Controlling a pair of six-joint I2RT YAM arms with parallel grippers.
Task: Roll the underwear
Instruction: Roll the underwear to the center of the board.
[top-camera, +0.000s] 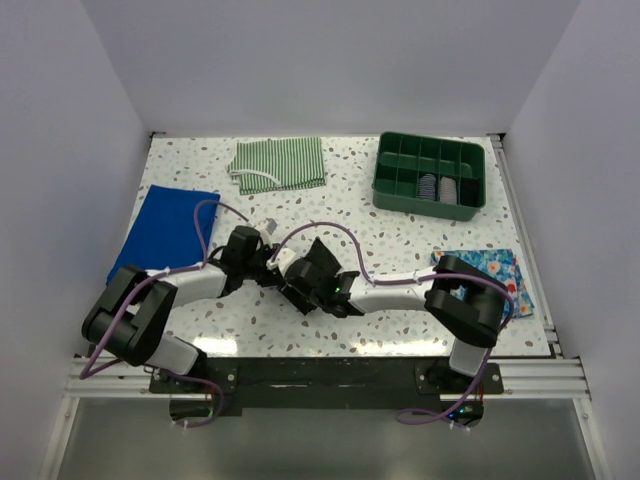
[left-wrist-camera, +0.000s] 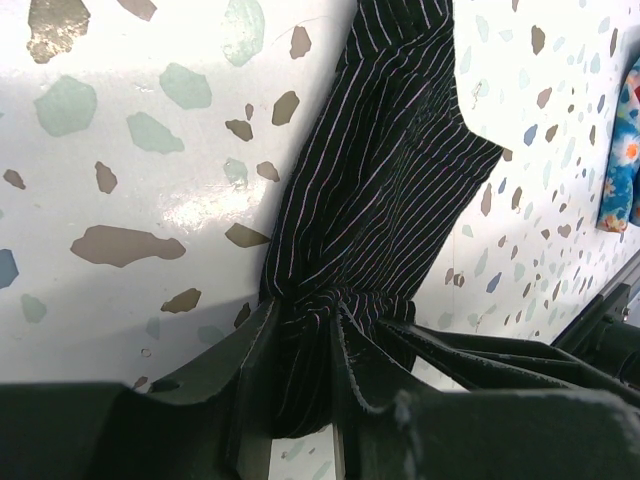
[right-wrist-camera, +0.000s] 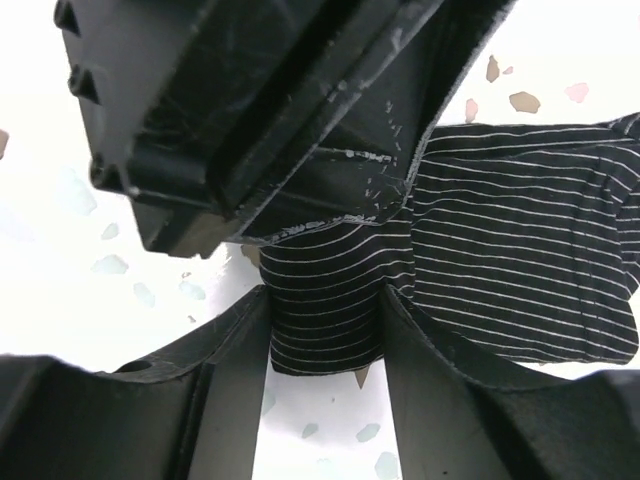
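The left gripper (left-wrist-camera: 305, 335) pinches a bunched end of the underwear (left-wrist-camera: 385, 190). The right gripper (right-wrist-camera: 325, 325) is closing on the cloth, just beside it. The underwear is black with thin white lines. It lies in the middle of the table (left-wrist-camera: 150, 290), between the two arms. It looks soft, light and floppy, so I think it will sag. Best to hold an edge tight. Both arms reach low and inward, grippers nearly touching.
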